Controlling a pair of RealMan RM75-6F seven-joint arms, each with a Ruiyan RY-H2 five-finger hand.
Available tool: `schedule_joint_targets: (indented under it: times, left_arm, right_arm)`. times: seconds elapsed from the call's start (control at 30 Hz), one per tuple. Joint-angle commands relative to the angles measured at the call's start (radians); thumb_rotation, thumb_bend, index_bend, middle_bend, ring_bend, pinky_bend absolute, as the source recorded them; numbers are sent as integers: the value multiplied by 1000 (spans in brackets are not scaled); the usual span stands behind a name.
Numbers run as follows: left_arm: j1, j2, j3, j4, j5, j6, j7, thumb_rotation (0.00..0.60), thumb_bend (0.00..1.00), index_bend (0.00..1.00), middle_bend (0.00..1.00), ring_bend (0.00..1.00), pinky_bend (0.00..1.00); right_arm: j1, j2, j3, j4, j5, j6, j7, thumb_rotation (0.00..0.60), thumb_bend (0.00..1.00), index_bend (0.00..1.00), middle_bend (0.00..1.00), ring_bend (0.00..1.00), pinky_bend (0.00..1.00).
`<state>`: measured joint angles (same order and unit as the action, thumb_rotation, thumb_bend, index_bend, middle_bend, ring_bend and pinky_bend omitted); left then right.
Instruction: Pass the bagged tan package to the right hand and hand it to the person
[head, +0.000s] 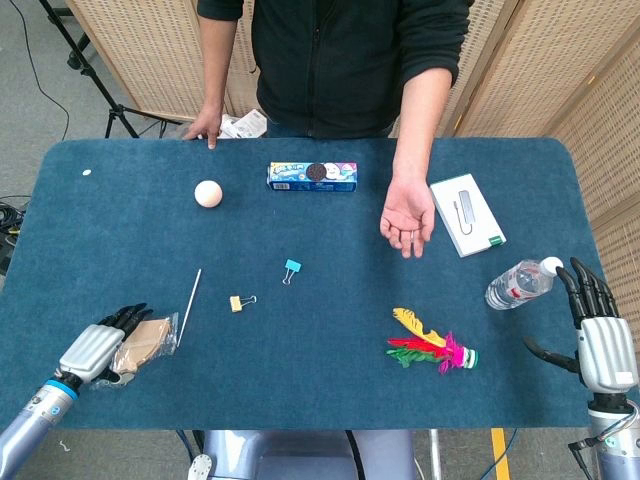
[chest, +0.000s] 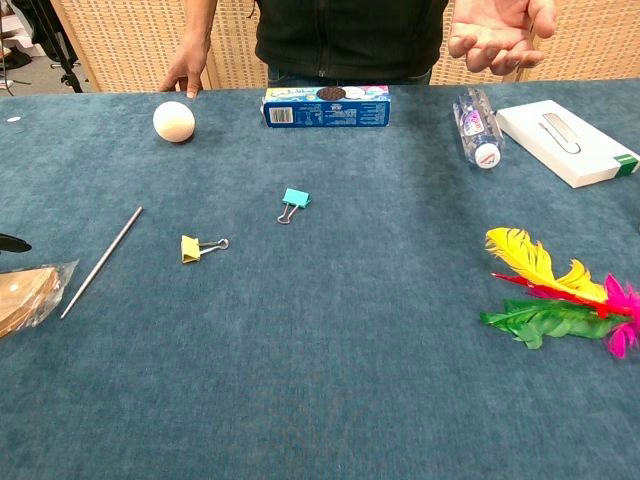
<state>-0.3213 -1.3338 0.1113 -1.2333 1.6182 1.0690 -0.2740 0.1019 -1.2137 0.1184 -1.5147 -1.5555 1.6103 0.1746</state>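
The tan package in its clear bag lies flat near the table's front left corner; the chest view shows it at the left edge. My left hand lies over the package's left side with its fingers stretched out, and nothing is gripped. One dark fingertip shows in the chest view. My right hand hovers open at the table's right edge, fingers spread and pointing up, holding nothing. The person's palm waits face up across the table, and it appears at the top of the chest view.
A thin stick lies just right of the package, then a yellow clip and a teal clip. A water bottle lies by my right hand. A feather shuttlecock, white box, cookie pack and ball are elsewhere.
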Motion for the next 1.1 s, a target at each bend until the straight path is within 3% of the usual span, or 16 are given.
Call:
schedule_joint_targets:
  times: [0.03,0.2,0.5,0.7,0.9,1.1]
  left_arm:
    - [0,-5,-2,5,-10,-4,11,600,235,288,311,263,420]
    - [-6,-7,1,1,-22,-20,26,600,299,409,377,314,457]
    - [16,30,-17,-38,23,132,-19,600,286,416,384,316,457]
    - [-3,75,-62,-118,77,243,27,600,267,416,384,316,457]
    - [-59,123,-106,-241,81,219,115,600,249,416,384,316,457]
    - [-167,102,-148,-318,140,151,174,600,225,416,384,316,457]
  right_arm:
    - [1,0,0,0,1,-2,1,600,0,0,0,0,84]
    - [1,-1,0,0,1,-4,-1,600,0,0,0,0,84]
    - [-1,2,2,-2,4,-5,5,600,0,0,0,0,84]
    - [-2,5,4,-3,8,-7,9,600,0,0,0,0,84]
    - [-2,6,10,0,20,-11,17,600,0,0,0,0,84]
    - [1,7,16,3,31,-19,21,600,0,0,0,0,84]
